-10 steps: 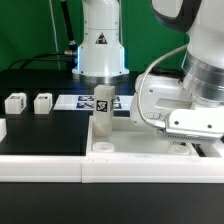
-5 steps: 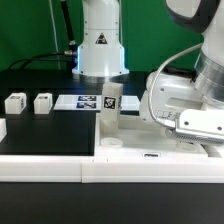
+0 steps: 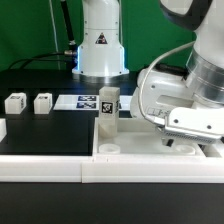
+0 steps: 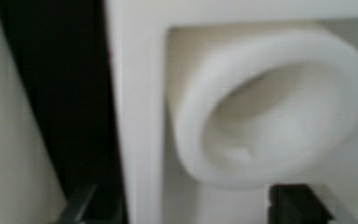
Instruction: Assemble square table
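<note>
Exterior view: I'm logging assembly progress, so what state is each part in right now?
Square slab: lying flat, rim up.
Standing leg: upright at the slab's corner.
Loose legs: unattached, apart from the slab.
Gripper: open, over the slab's corner socket.

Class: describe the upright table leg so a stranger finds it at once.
Find the robot's white base at the back. Straight in front lies the square white slab; the leg stands at its far corner on the exterior view's left. Unlike the two legs farther left, it stands on the slab.
</note>
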